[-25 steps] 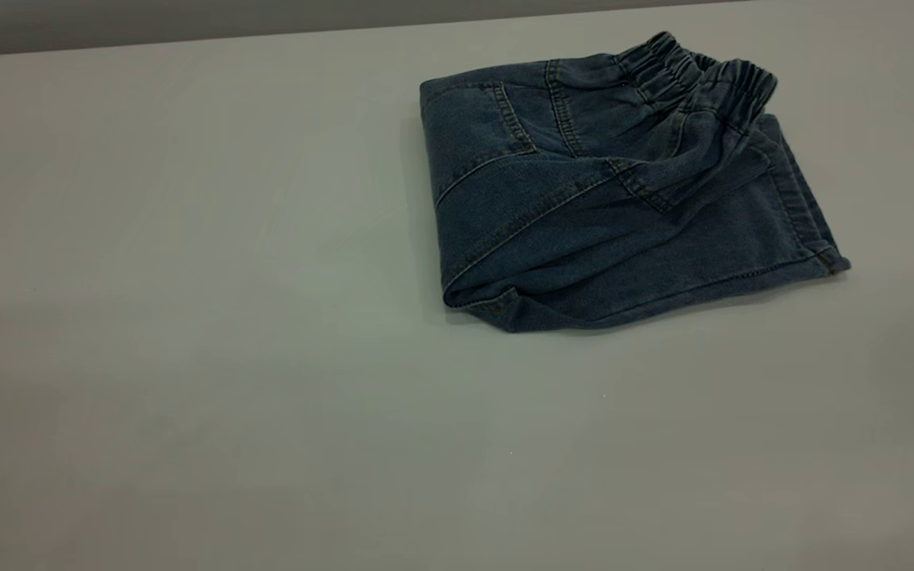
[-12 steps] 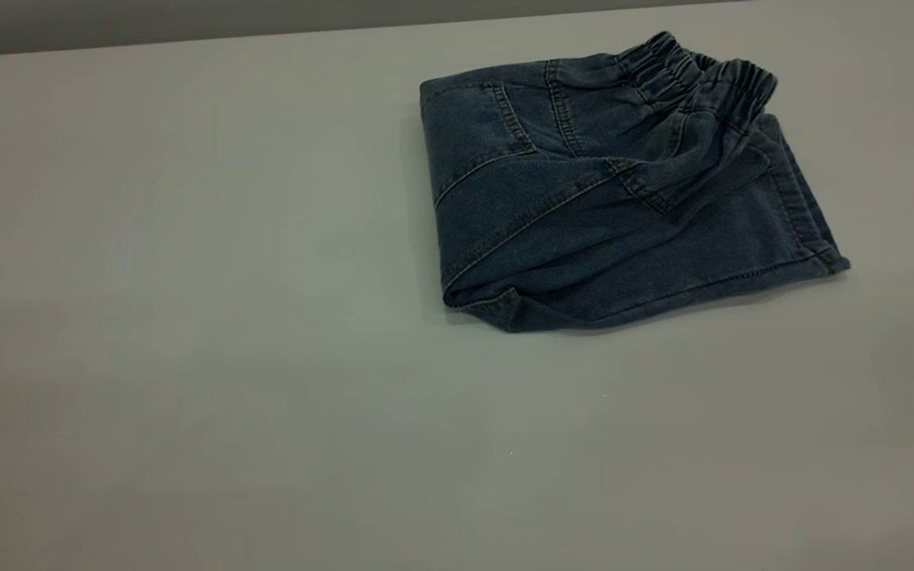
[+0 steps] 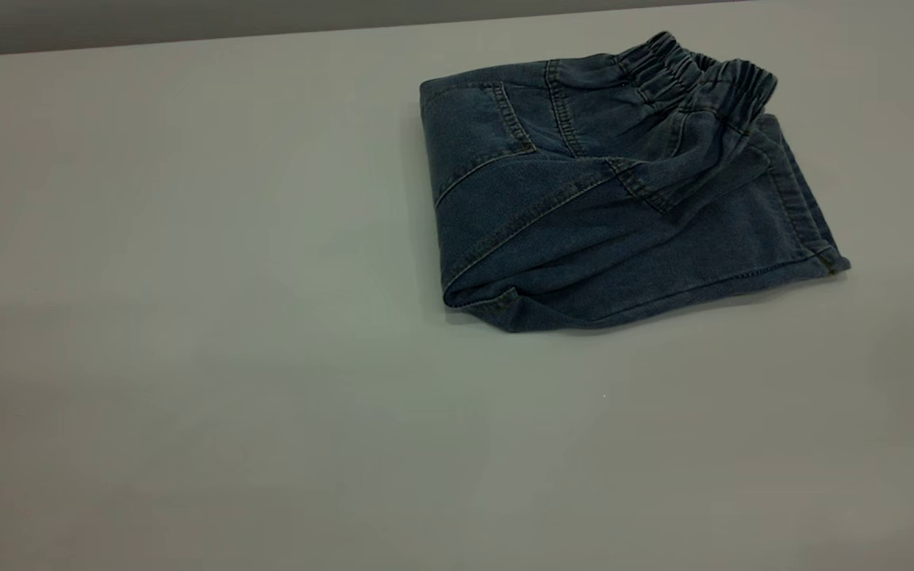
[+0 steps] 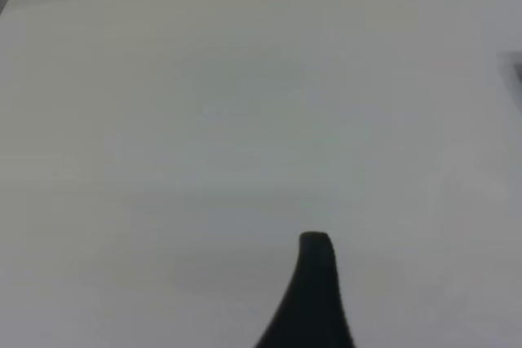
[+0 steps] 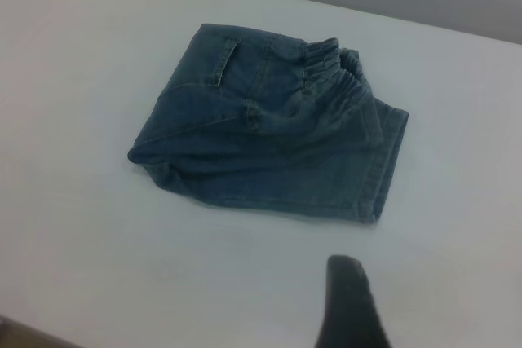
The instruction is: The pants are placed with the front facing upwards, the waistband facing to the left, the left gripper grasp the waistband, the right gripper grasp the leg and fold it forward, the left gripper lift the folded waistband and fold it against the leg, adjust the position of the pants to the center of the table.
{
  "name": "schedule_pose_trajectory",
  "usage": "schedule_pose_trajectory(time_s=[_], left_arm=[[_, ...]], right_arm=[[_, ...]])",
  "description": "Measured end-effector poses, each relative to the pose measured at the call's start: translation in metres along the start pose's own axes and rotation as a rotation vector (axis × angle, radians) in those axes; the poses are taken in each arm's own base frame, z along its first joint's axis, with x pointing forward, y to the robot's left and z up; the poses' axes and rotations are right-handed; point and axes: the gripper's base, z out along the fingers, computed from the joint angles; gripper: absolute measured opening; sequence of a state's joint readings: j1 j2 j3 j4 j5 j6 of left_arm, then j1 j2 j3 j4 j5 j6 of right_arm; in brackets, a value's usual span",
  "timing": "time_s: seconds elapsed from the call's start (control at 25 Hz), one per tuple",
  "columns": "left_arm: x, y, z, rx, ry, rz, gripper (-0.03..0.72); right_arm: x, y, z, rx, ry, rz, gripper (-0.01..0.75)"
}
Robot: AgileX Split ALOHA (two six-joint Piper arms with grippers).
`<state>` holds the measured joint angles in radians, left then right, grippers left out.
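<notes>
The pants [image 3: 584, 230] lie folded into a compact bundle on the table [image 3: 187, 317], toward its far right in the exterior view. The ruffled waistband [image 3: 695, 75] rests on top at the bundle's far right corner, over the leg hem [image 3: 802, 210]. Neither arm shows in the exterior view. My right gripper [image 5: 432, 307] hangs back from the pants [image 5: 269, 144] and touches nothing; one dark finger [image 5: 349, 307] shows, with bare table on both sides. My left gripper [image 4: 408, 299] is over bare table [image 4: 245, 120], with one finger [image 4: 314, 291] in view and nothing held.
The table's far edge [image 3: 187, 44] meets a dark grey wall. A wide stretch of bare tabletop [image 3: 227, 396] spreads left of and in front of the pants.
</notes>
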<state>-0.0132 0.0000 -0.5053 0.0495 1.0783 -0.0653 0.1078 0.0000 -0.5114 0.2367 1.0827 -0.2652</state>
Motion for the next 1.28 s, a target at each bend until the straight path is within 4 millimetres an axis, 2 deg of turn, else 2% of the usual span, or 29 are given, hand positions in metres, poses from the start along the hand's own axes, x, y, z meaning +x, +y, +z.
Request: schedule_pose_trajectory(time_s=[0.4,1.28], left_arm=[[0.000,0.000,0.000,0.000,0.000,0.000,0.569],[0.000,0.000,0.000,0.000,0.000,0.001,0.569]], right_arm=[[0.002,-0.012,0.000,0.128,0.008,0.117,0.386],[0.002,-0.012,0.000,0.127,0.008,0.118,0.386]])
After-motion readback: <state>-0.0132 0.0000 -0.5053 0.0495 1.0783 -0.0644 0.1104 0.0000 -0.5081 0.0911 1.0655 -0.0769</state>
